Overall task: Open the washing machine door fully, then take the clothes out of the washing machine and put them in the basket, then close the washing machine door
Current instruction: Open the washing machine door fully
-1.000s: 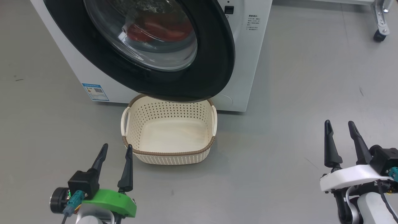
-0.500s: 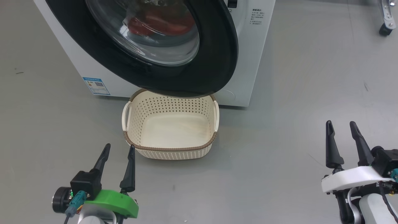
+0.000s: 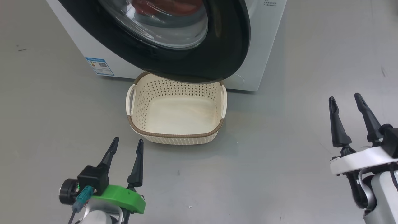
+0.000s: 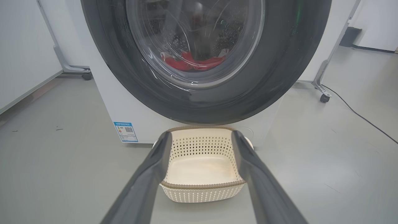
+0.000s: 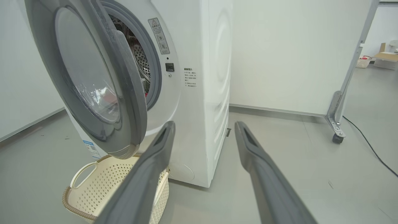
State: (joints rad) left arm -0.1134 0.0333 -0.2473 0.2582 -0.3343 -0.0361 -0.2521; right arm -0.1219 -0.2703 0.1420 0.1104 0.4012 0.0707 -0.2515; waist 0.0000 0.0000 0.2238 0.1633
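The white washing machine [image 3: 264,46] stands at the top of the head view. Its black washing machine door [image 3: 217,46] hangs partly open over the back of the cream basket [image 3: 175,136], which is empty. Red clothes [image 4: 192,62] lie in the drum behind the door glass. In the right wrist view the door [image 5: 130,102] stands ajar from the drum opening. My left gripper [image 3: 128,140] is open, just in front of the basket's near left corner. My right gripper [image 3: 344,97] is open, well to the right of the basket over bare floor.
Grey floor lies all around. A blue sticker [image 3: 99,66] marks the machine's front. A metal frame on casters [image 5: 337,137] and a black cable [image 4: 357,115] stand to the machine's right, with a white wall panel [image 5: 295,56] behind.
The head camera has shifted, so machine and basket sit higher and a little to the right. Both grippers stay open. The door's angle looks the same.
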